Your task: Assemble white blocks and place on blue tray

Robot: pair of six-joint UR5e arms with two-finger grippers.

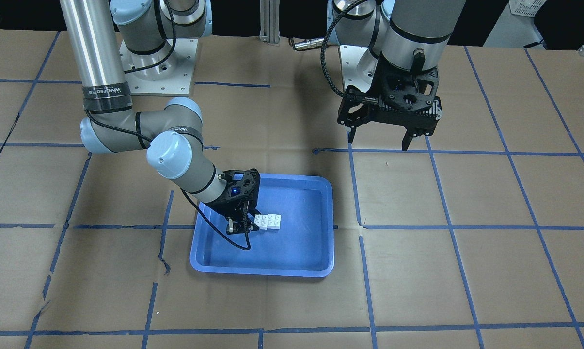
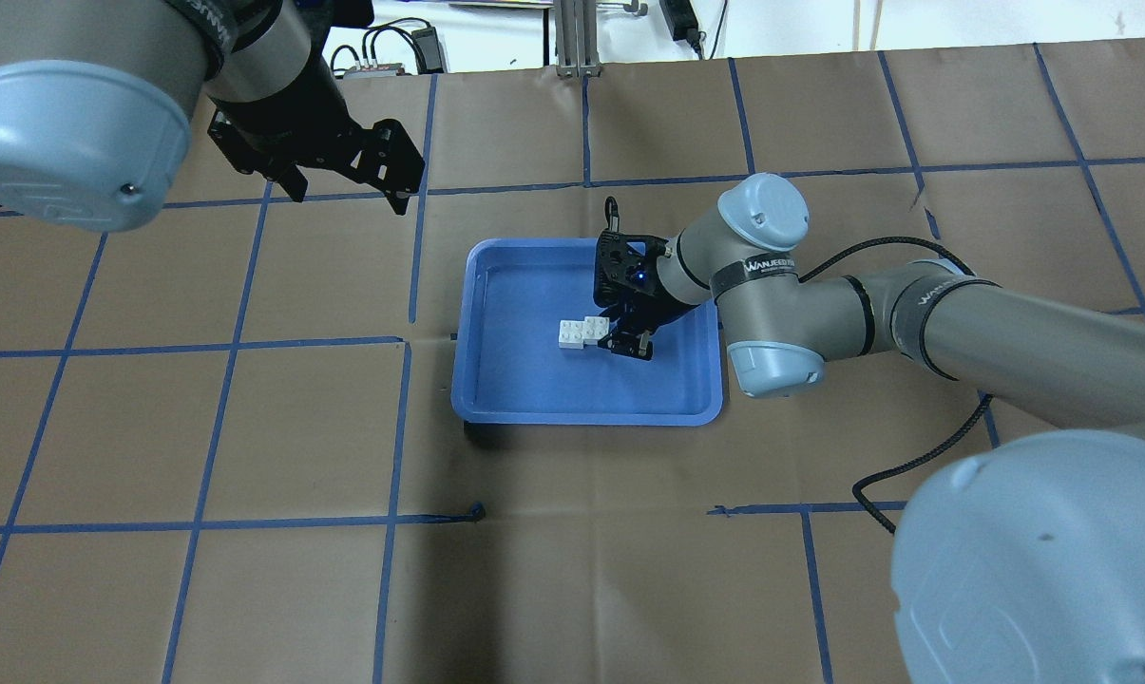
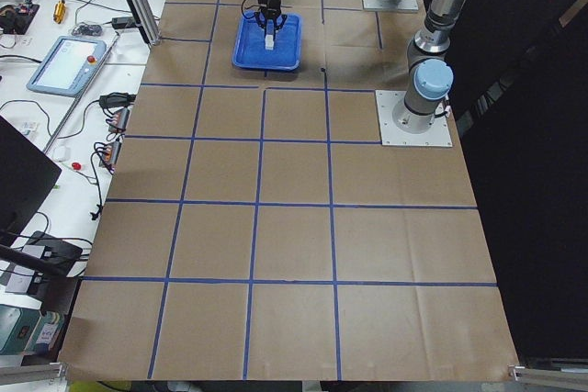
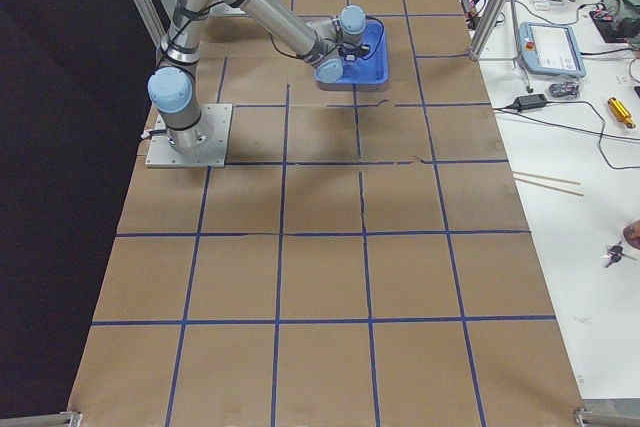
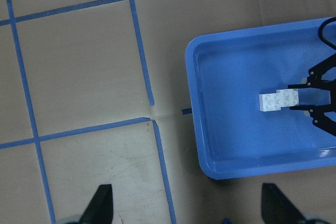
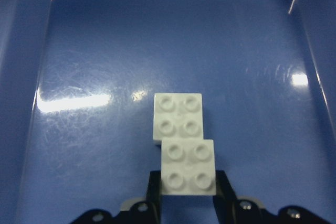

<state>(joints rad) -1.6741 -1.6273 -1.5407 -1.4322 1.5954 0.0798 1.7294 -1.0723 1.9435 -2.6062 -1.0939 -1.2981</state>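
The right gripper [image 2: 620, 334], reaching from 3 o'clock in the overhead view, clamps one of two separate white blocks [image 6: 181, 140] resting near the centre of the blue tray [image 1: 262, 271]. The left gripper [image 1: 379, 143] hangs at the tray's 10 o'clock, jaws apart.

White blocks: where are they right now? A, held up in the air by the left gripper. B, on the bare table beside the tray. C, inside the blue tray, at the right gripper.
C: the white blocks sit side by side inside the blue tray, with the right gripper closed on one of them, while the left gripper hangs open, away from the tray.
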